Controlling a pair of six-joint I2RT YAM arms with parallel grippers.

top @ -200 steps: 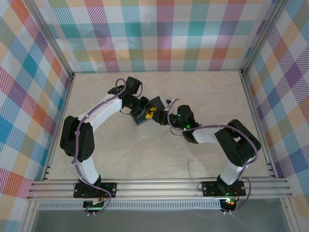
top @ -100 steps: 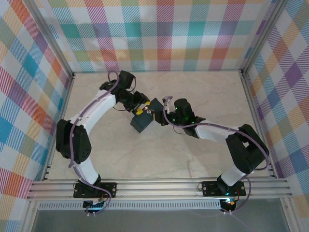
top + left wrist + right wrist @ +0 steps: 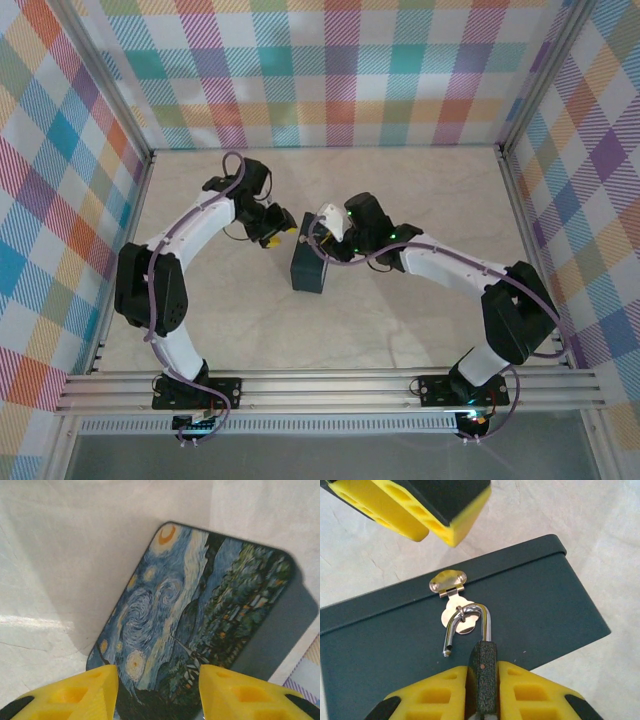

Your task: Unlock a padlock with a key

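Padlock [image 3: 481, 672] in right jaws, left jaws withdrawn

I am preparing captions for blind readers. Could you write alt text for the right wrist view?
The right gripper pinches a dark, rough-bodied padlock whose silver shackle stands open, hooked through the small metal hasp ring on a dark blue-green rectangular tin. The left gripper, with yellow fingers, hangs beyond the tin's far edge over the pale table.

Surface [image 3: 400, 330]: pale cream, marbled, flat.
Edges: aluminium rail [image 3: 330, 385] along your near side; checked walls [image 3: 330, 70] on the other three.
Load you have on it: one dark-blue tin [image 3: 308, 272], near the centre.
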